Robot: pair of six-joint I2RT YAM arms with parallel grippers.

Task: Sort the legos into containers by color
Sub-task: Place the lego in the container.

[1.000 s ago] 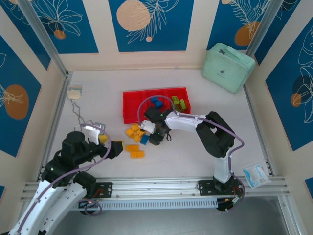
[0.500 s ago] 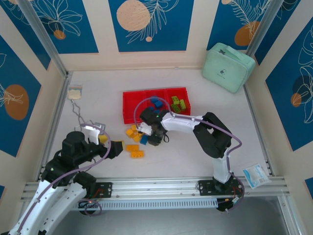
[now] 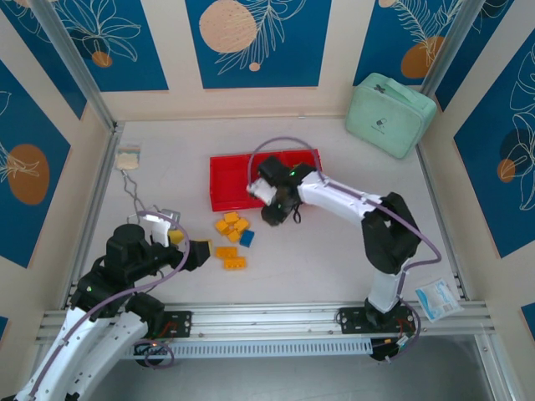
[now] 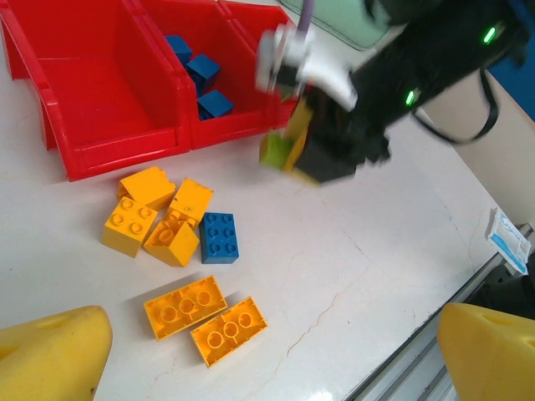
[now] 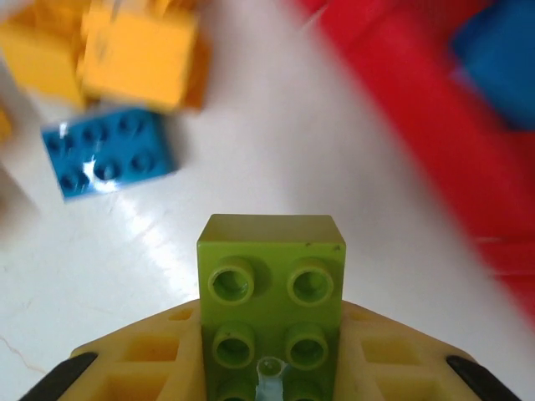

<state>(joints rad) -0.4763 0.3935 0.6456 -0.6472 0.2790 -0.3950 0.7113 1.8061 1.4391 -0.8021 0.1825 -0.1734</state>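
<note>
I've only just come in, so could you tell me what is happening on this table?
The right gripper is holding a light green lego by the front edge of the red tray. In the tray's middle compartment lie blue legos. Several yellow legos and one blue lego lie loose on the table, not yet sorted. The left gripper hangs open near them, holding nothing.

The tray (image 3: pixel 224 180) sits on the desk (image 3: pixel 326 259), loose legos (image 3: pixel 231 225) just before it. A soft case (image 3: pixel 389 114) lies behind, rightward.

the right gripper (image 4: pixel 287 152) holds a green lego (image 4: pixel 273 150) by the red tray (image 4: pixel 125 156), near loose yellow legos (image 4: pixel 125 224).
</note>
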